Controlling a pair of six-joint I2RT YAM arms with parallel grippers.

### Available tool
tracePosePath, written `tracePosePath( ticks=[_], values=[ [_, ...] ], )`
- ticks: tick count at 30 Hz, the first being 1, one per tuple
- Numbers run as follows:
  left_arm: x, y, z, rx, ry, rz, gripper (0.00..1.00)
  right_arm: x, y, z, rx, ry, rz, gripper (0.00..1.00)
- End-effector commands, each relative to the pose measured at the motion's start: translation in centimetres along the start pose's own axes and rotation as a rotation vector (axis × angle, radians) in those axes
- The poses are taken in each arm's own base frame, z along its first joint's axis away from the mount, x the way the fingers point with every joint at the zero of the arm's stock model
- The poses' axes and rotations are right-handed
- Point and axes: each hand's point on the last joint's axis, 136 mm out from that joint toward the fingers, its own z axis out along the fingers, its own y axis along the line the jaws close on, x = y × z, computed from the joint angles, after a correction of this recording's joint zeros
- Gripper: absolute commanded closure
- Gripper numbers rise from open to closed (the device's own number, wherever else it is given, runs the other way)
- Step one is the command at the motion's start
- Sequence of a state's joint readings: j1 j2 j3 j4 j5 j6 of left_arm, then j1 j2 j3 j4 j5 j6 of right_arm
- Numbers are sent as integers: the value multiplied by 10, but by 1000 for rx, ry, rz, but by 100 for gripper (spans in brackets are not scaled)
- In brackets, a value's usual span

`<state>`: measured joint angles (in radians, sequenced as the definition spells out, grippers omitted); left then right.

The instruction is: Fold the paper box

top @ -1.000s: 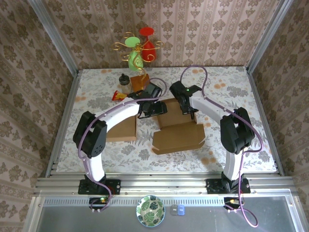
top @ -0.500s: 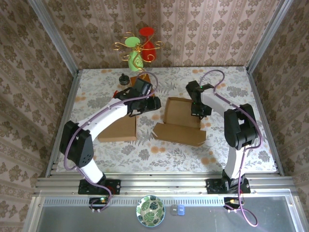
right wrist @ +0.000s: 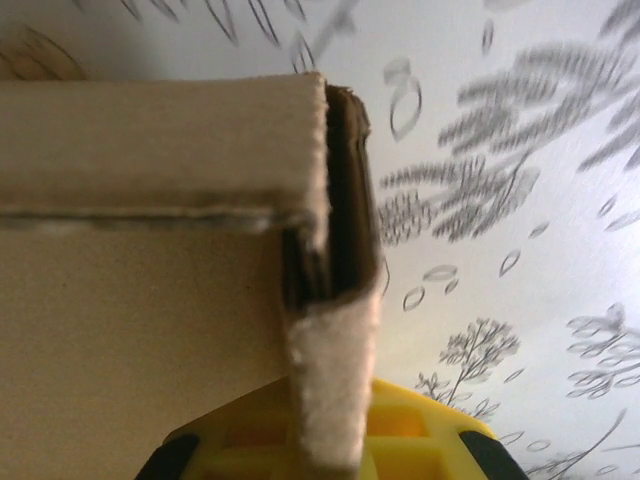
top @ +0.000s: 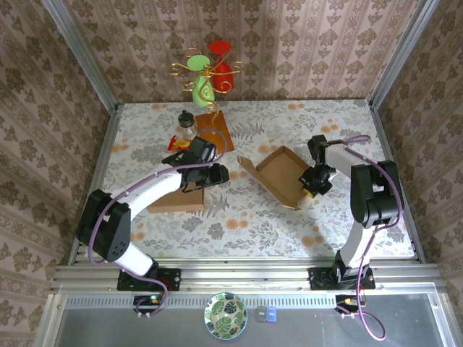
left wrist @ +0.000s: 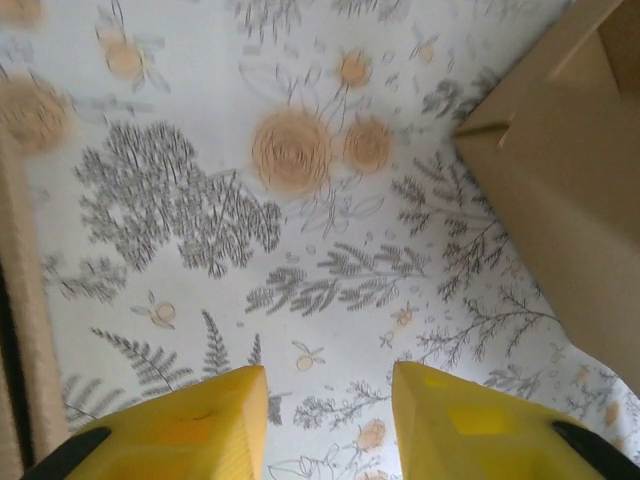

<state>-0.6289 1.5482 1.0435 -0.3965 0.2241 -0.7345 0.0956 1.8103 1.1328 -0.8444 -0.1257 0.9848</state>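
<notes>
the right fingers (right wrist: 420,440) stay clamped on a wall of the paper box (right wrist: 130,300), now dragged right and tilted on the tabletop (left wrist: 300,150); the left fingers (left wrist: 200,420) have backed away, apart and empty. its walls are folded up, the lid still open.

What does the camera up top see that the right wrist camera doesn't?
Top camera: the left tool, a flat cardboard sheet, a bottle and a bowl. Right wrist camera: the doubled cardboard edge up close, pinched in the yellow fingers. Both: the paper box, the right tool and the flowery table.
</notes>
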Motion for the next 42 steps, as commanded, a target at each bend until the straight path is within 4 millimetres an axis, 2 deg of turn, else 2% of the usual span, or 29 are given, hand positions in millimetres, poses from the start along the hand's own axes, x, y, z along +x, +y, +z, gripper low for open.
tracePosePath(
  ticks=[1,6,10,16,19,24,27,29,33,35,37,39,42],
  values=[
    [12,-20,17,103,38,-34,64,14,2,9,-52,56,180,100],
    [25,-45,46,178,81,-53,66,26,-3,15,-79,98,285,100],
    [28,-59,64,234,102,-73,67,37,-5,24,-87,139,334,98],
    [20,-73,78,274,94,-86,67,41,-9,21,-90,127,325,81],
    [16,-80,81,284,93,-81,67,38,-3,9,-116,104,284,69],
    [12,-84,82,284,89,-75,67,28,6,-26,-149,21,152,49],
    [10,-87,82,284,90,-71,67,23,14,-49,-190,-31,54,43],
    [9,-87,82,282,88,-71,67,19,22,-65,-233,-68,-32,42],
    [8,-90,84,285,91,-73,67,0,39,-98,-292,-192,-234,42],
    [5,-93,84,290,91,-71,67,-19,43,-108,-266,-266,-359,41],
    [4,-94,85,285,93,-69,67,-35,49,-109,-251,-292,-467,41],
    [4,-94,85,282,96,-68,67,-53,46,-103,-180,-299,-536,41],
    [4,-95,87,279,99,-72,67,-69,53,-89,-146,-265,-609,40]
  ],
)
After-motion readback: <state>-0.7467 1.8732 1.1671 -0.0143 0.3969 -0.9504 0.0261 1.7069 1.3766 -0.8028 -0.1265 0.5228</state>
